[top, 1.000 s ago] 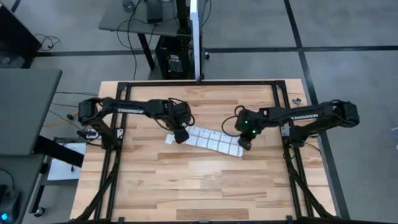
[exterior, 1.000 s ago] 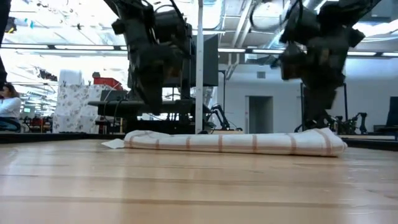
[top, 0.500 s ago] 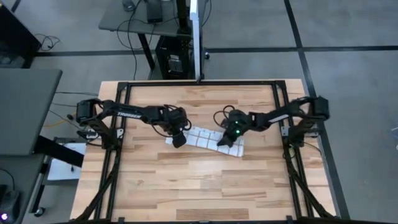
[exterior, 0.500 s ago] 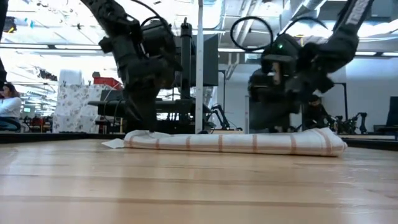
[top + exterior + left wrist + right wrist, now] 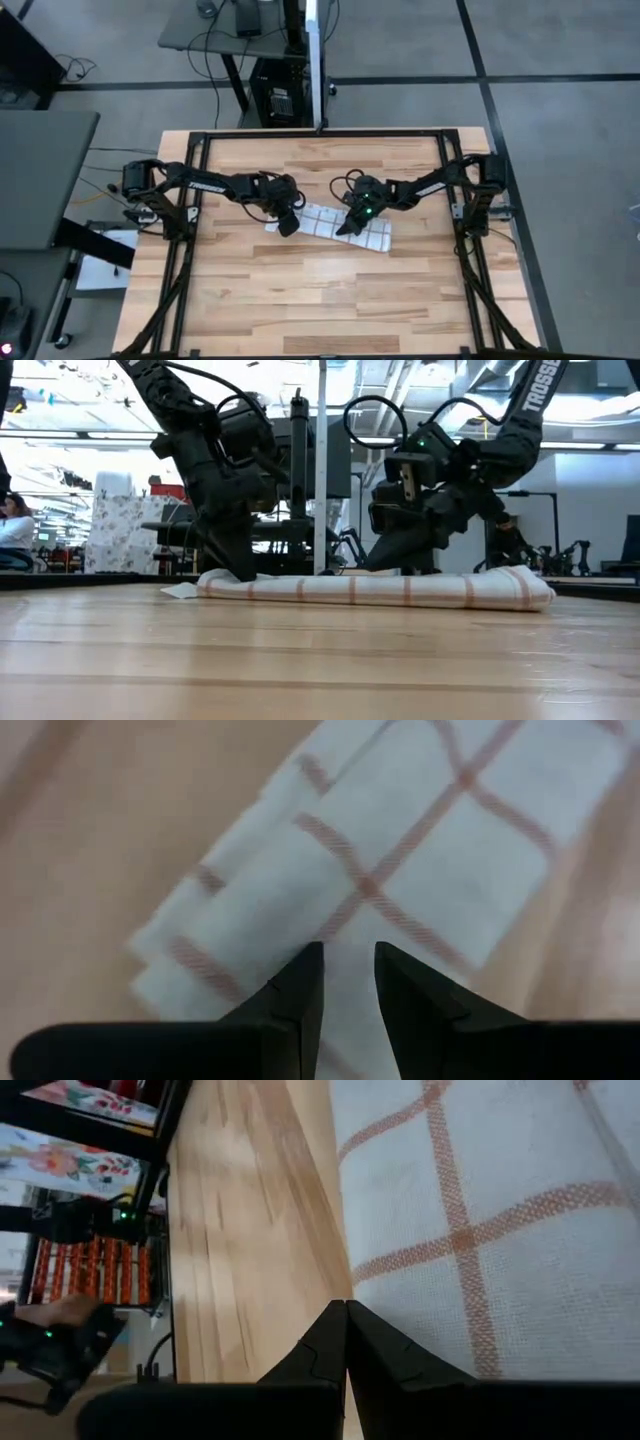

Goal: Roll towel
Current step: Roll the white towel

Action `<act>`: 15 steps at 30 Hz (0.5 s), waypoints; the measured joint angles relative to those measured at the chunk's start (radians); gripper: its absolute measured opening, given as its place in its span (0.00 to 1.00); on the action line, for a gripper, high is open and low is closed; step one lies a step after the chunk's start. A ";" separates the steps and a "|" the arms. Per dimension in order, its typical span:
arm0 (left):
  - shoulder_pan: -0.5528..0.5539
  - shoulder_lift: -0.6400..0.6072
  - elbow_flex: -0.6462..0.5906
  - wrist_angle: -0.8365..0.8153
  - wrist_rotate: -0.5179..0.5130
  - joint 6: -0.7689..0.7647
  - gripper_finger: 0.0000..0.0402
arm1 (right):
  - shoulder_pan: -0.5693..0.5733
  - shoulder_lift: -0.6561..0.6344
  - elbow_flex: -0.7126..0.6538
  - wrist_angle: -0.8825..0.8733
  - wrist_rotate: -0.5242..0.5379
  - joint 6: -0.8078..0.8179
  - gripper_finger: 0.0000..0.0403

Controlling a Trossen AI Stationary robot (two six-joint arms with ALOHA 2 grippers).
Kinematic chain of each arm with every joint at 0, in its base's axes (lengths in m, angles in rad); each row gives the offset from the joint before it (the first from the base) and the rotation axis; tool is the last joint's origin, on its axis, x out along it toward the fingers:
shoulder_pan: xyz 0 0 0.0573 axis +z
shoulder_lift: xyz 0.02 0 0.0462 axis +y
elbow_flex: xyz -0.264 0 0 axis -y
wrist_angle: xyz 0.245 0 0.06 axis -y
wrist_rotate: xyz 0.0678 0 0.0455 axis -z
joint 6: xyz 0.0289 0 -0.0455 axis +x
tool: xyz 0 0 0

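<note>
Fingertips of the left gripper stand a narrow gap apart, pointed down onto the left end of the towel, with cloth showing between them but not pinched. Those of the right gripper are pressed together with nothing between them, at the towel's long near edge near its middle. White with thin red-brown grid lines, the towel lies as a long folded strip on the wooden table between both arms.

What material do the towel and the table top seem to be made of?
The towel looks like thin woven cloth, probably cotton: a matte weave with red-brown grid lines shows. The table top appears to be wood planks, probably with a smooth finish: grain and joined strips show.
</note>
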State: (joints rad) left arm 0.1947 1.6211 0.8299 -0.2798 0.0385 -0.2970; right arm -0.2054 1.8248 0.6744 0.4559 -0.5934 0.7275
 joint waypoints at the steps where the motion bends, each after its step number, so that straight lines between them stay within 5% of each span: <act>1: 0.002 0.000 0.000 -0.016 -0.022 0.001 0.19 | 0.000 -0.008 0.001 -0.029 0.001 -0.018 0.00; 15: 0.032 0.000 0.000 -0.060 -0.043 0.013 0.19 | 0.032 -0.041 0.001 -0.294 0.035 -0.143 0.00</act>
State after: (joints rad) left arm 0.2272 1.6211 0.8299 -0.3396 -0.0049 -0.2844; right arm -0.1736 1.7838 0.6758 0.1616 -0.5589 0.5847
